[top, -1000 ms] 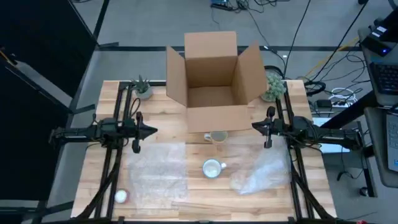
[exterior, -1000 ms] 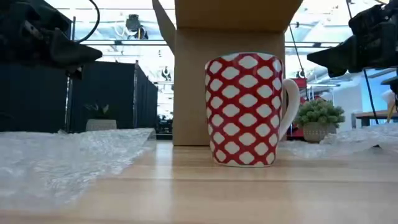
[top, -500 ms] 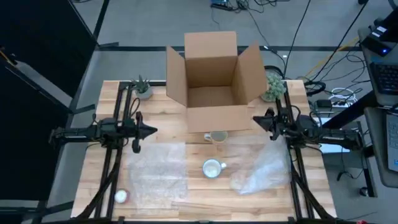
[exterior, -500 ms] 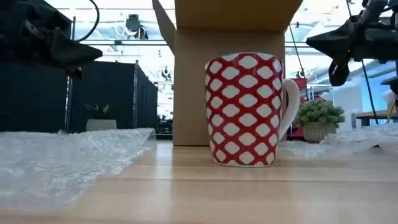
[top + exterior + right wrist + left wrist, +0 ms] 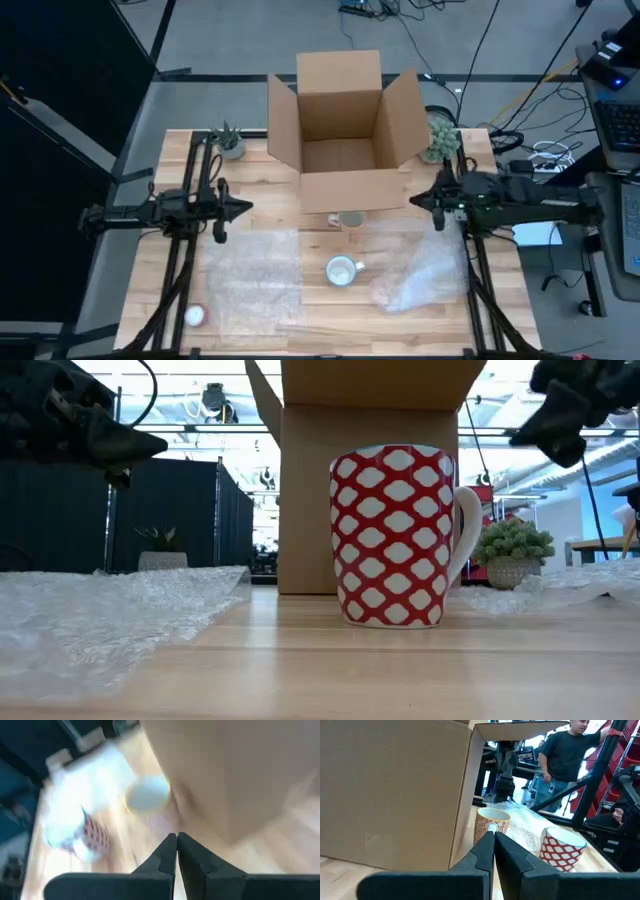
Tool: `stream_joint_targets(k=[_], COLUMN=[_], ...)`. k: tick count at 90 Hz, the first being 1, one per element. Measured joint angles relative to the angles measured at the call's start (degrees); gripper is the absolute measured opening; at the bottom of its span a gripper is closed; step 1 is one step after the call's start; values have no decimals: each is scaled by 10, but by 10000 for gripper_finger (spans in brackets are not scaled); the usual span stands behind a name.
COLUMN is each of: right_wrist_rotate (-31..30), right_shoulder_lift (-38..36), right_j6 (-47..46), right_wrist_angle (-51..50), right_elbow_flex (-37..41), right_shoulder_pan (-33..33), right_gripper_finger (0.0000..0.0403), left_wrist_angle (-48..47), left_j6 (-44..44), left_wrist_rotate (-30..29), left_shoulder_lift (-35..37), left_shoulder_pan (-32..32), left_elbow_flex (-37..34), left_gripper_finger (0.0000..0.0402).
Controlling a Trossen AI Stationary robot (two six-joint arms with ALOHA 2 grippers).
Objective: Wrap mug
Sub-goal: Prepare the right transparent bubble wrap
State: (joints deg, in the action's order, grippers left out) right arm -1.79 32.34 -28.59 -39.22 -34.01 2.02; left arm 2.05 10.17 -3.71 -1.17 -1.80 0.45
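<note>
Two mugs stand on the table (image 5: 250,195), and the coming move turns on how they lie between the arms. A red-and-white lattice mug (image 5: 341,270) stands upright near the middle of the table, handle toward the right arm's side, between a flat bubble wrap sheet (image 5: 250,280) on the left arm's side and a crumpled bubble wrap heap (image 5: 420,280) on the right arm's side. It looks just clear of both, though touching cannot be ruled out. An orange-patterned mug (image 5: 349,220) stands just in front of the open cardboard box (image 5: 343,120), farther from the table's front edge.

Left claw (image 5: 244,209) hovers above the table just behind the flat sheet's far corner, fingers pressed together, holding nothing. Right claw (image 5: 422,203) hovers near the box's right front corner, also closed and empty. Each claw points inward along the same line across the table, and both mugs lie between them; the lattice mug sits forward of that line. By this judgement the right claw is slightly nearer the lattice mug, while the flat sheet lies directly below and ahead of the left claw. Neither mug is wrapped yet.
</note>
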Motion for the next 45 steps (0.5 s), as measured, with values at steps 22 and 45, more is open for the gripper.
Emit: stream_joint_targets(k=[22, 45], right_wrist_rotate=[32, -5], right_shoulder_lift=[185, 317], right_j6=[30, 74], right_wrist_angle=[-10, -9], right_elbow_flex=[0, 0], right_shoulder_pan=[6, 14], right_gripper_finger=[38, 153], left_wrist_angle=[0, 0], left_j6=[0, 1], left_wrist_rotate=[0, 0], left_shoulder_lift=[0, 0], left_shoulder_pan=[0, 0], left_elbow_flex=[0, 0], left_gripper_finger=[0, 0])
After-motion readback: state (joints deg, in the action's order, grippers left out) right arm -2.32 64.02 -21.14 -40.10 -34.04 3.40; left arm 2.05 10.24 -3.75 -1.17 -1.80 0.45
